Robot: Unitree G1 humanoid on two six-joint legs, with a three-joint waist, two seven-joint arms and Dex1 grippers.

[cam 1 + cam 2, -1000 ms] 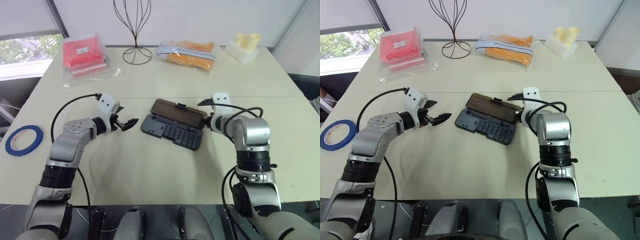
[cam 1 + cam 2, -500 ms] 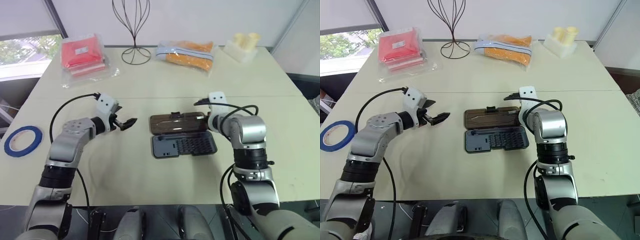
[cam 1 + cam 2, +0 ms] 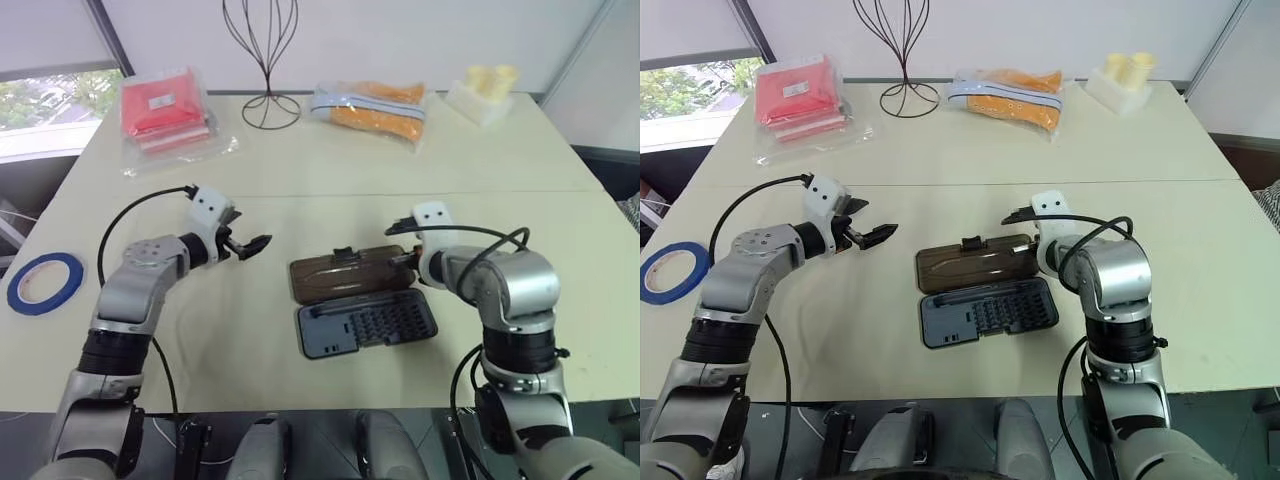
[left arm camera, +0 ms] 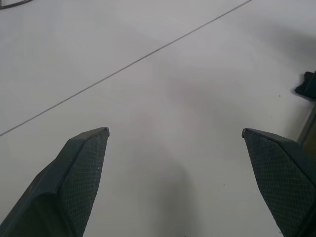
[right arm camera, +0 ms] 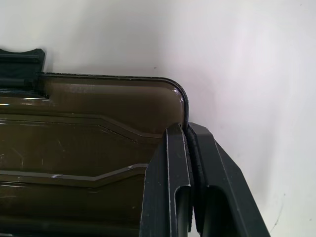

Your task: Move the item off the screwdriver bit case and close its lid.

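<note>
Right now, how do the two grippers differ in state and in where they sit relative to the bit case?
The left gripper has its fingers spread wide, with nothing between them, above bare table off to the left of the screwdriver bit case. The right gripper is pinched shut on the right edge of the lid, which lies folded open behind the case. Both have black fingers and sit low over the table.

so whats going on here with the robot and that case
The robot's right gripper is shut on the edge of the brown lid of the screwdriver bit case, which lies open on the table with its bits showing. The left gripper hangs open over bare table, holding nothing. The blue tape roll already lies off the case at the table's far left edge, so only closing the lid is left.
</note>
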